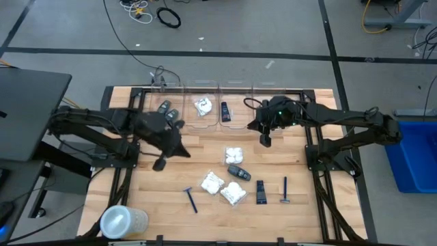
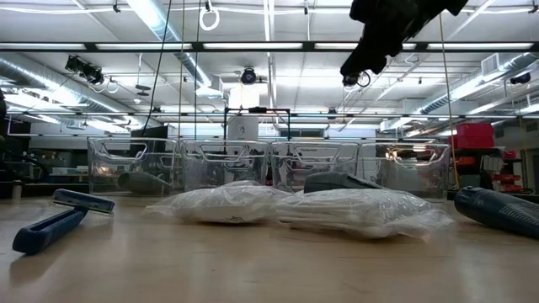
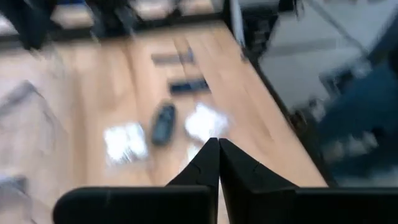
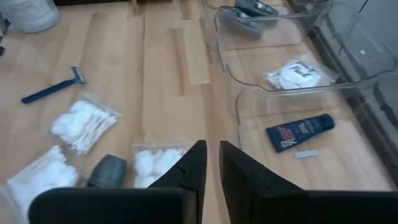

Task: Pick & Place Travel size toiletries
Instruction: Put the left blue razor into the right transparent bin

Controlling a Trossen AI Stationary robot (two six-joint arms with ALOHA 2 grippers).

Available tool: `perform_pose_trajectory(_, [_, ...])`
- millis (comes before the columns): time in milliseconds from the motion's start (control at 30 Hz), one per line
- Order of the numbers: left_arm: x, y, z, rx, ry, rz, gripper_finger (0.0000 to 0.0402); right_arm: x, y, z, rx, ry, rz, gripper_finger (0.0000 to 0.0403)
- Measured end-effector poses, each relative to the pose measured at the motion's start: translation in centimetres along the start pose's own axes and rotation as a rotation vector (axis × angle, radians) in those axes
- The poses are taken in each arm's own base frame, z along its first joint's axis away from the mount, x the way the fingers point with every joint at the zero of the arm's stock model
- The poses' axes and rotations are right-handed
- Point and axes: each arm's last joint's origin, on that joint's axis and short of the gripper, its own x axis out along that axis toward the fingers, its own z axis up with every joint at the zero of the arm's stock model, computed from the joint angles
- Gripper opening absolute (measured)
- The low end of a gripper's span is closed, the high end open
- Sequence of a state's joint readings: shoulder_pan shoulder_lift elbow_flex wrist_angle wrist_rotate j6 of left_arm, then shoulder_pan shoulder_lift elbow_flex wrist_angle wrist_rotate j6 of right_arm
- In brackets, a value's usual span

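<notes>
Both arms are up over the wooden tabletop [image 1: 136, 195], and neither carries anything. The left end effector [image 3: 218, 148] is pinched fully together near the left bins. The right end effector [image 4: 212, 155] shows only a narrow slit, empty, above the row of clear plastic bins [image 1: 235, 87]. Loose toiletries lie mid-table: white crinkly packets [image 1: 212, 182], a dark grey oval case [image 1: 238, 172], a small black tube [image 1: 261, 191], 2 thin blue razors [image 1: 190, 199]. Risk: packets crowd the case, so a descending grip could snag 2 things at once. The translucent round container [image 1: 123, 220] sits clear, at the near left corner.
</notes>
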State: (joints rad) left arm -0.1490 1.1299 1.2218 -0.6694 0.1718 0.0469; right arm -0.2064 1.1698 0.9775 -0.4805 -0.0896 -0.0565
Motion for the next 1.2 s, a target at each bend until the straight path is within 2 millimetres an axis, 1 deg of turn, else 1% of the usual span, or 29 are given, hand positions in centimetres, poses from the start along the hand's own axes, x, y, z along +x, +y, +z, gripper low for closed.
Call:
perform_pose_trajectory(67, [1.0,-0.3,0.2,0.027,-0.005,-0.027,0.0005,0.0,0.3,0.0,0.013,0.001,0.008,0.0049])
perform_pose_trajectory(133, [1.7,-0.9,-0.5,0.038,0.034,-0.051,0.0007,0.0,0.4,0.0,0.029,0.0,0.014,0.0048])
perform_pose_trajectory(233, [3.1,-1.4,-1.0,0.08,0.036,-0.07,0.0013,0.1,0.7,0.0,0.042,0.0,0.022,0.0049])
perform_pose_trajectory(300, [3.7,-1.8,-2.0,0.104,0.084,-0.081,0.0011,0.1,0.9,0.1,0.037,-0.003,0.027,0.0049])
perform_pose_trajectory(333, [4.1,-1.9,-1.9,0.112,0.063,-0.084,0.0008,0.1,0.9,0.1,0.036,-0.002,0.03,0.0049])
perform_pose_trajectory(367, [4.4,-1.9,-2.1,0.115,0.056,-0.084,0.0005,0.1,1.0,0.1,0.034,-0.003,0.033,0.0048])
perform_pose_trajectory(433, [4.6,-2.1,-2.8,0.112,0.104,-0.098,0.0005,0.1,1.3,0.1,0.039,-0.006,0.04,0.0048])
perform_pose_trajectory(500, [4.9,-2.4,-2.8,0.124,0.085,-0.102,0.0007,0.1,1.4,0.1,0.041,-0.006,0.044,0.0049])
perform_pose_trajectory(633, [5.8,-2.9,-4.5,0.216,0.143,-0.121,0.0005,0.1,1.5,0.1,0.036,-0.008,0.046,0.0048])
perform_pose_trajectory(733, [7.0,-3.1,-5.8,0.302,0.158,-0.146,0.0005,0.1,1.5,0.2,0.037,-0.009,0.033,0.0049])
perform_pose_trajectory(800, [7.7,-3.2,-7.0,0.325,0.193,-0.173,0.0011,0.1,1.5,0.2,0.036,-0.016,0.031,0.0049])
perform_pose_trajectory(867, [8.5,-3.3,-7.5,0.338,0.183,-0.196,0.0022,0.1,1.5,0.2,0.036,-0.018,0.031,0.0048])
perform_pose_trajectory(933, [8.9,-3.4,-8.5,0.34,0.21,-0.229,0.0032,0.1,1.5,0.3,0.036,-0.021,0.032,0.0048])
perform_pose_trajectory(1033, [9.6,-3.4,-8.9,0.372,0.174,-0.237,0.0042,0.1,1.5,0.3,0.036,-0.02,0.032,0.0048])
perform_pose_trajectory(1100, [9.7,-3.5,-9.4,0.396,0.19,-0.257,0.0047,0.1,1.5,0.3,0.035,-0.019,0.032,0.0047])
perform_pose_trajectory(1200, [10.0,-3.6,-9.4,0.431,0.124,-0.276,0.0053,0.1,1.5,0.3,0.035,-0.02,0.032,0.0047])
